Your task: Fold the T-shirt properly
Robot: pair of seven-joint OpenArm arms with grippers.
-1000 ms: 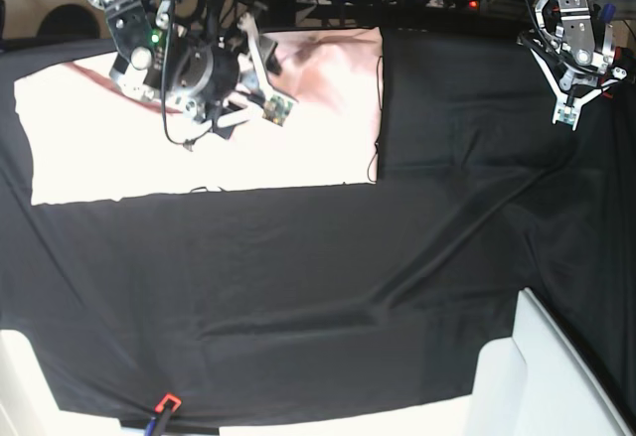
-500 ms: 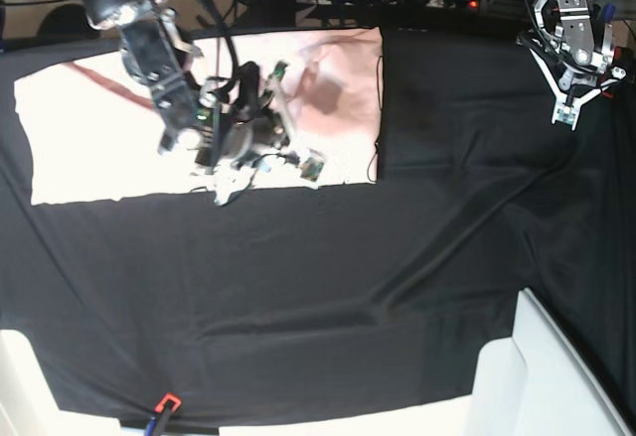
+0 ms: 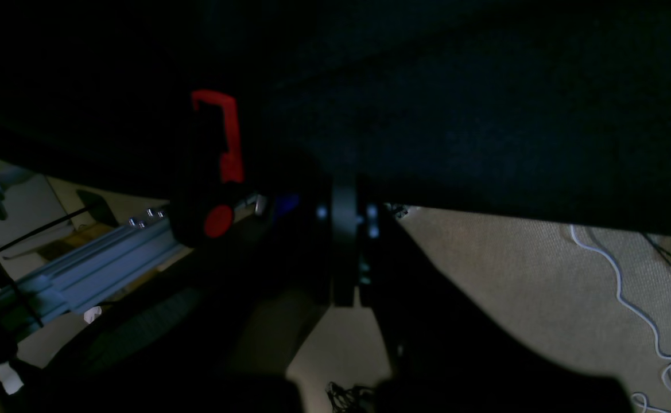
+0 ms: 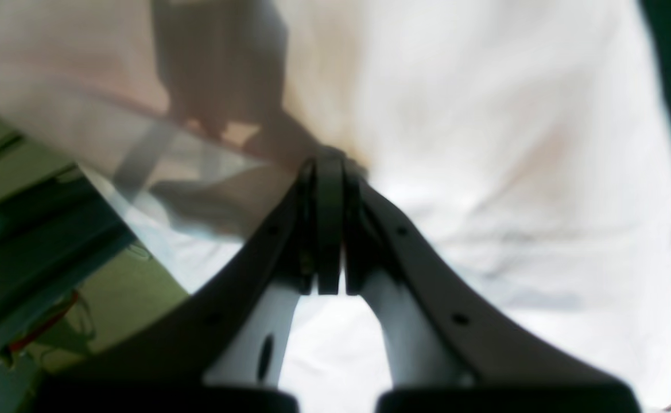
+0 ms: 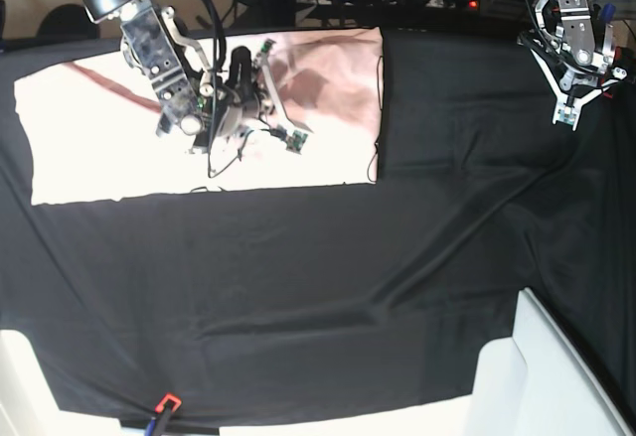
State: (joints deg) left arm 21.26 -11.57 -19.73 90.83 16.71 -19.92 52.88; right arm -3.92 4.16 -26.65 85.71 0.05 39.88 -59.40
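- T-shirt: large pale pink garment of thin cotton, lying flat as a wide rectangle in the far left part of the base view, on the black cloth. Plain side up; a darker pink band crosses its upper left. Its far right portion is in soft shadow and slightly rumpled.
- Black table cloth: dark fabric covering the whole work surface, with long diagonal creases running through the middle and right.
- Right gripper: white and dark two-fingered tool on the arm at the base view's left, poised over the upper right area of the T-shirt. In the right wrist view the fingers meet with no gap; no cloth can be made out between them, and the tips point at the shirt.
- Left gripper: white and dark tool at the far right of the base view, above bare black cloth, well apart from the T-shirt. Jaws pressed together, nothing between them.
- Red clamp: small red-handled fitting at the table edge, seen in the dim left wrist view.
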